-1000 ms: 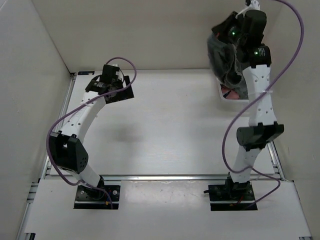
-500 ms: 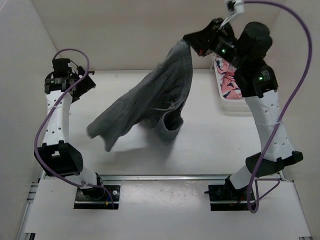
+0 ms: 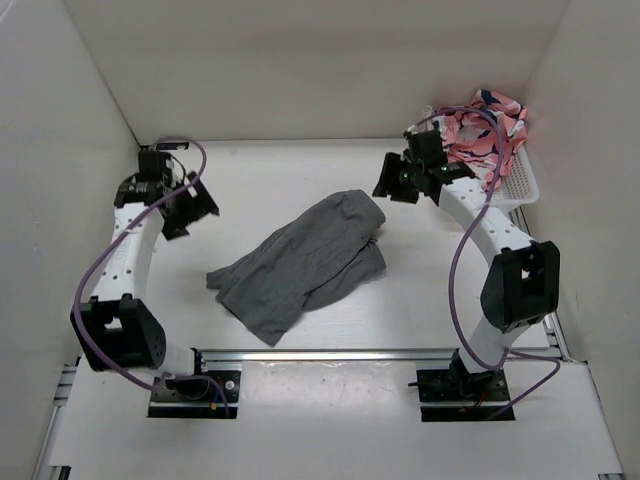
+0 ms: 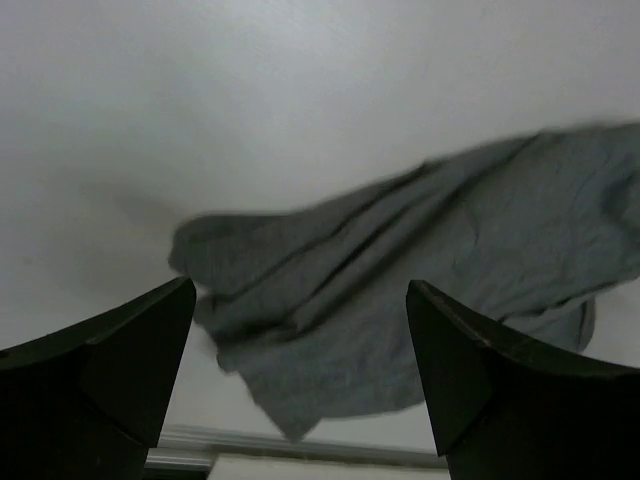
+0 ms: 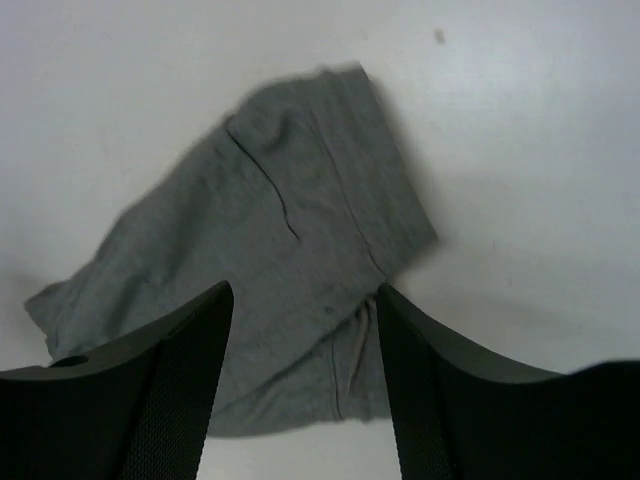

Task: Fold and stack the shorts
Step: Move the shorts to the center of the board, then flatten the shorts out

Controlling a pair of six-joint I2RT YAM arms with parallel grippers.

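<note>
The grey shorts [image 3: 300,263] lie crumpled on the white table, stretched from far right to near left. They also show in the left wrist view [image 4: 420,270] and the right wrist view [image 5: 260,250]. My left gripper [image 3: 190,212] is open and empty, above the table to the left of the shorts. My right gripper [image 3: 392,185] is open and empty, just beyond the shorts' far right corner. In both wrist views the jaws stand wide apart with nothing between them.
A white basket [image 3: 518,185] stands at the far right corner with pink patterned cloth [image 3: 482,130] piled in it. White walls close the table on the left, back and right. A metal rail [image 3: 330,353] runs along the near edge.
My right gripper carried the shorts out from the basket, swung them over the table and let them go. They now lie flat. My left arm moved left and toward the near edge.
</note>
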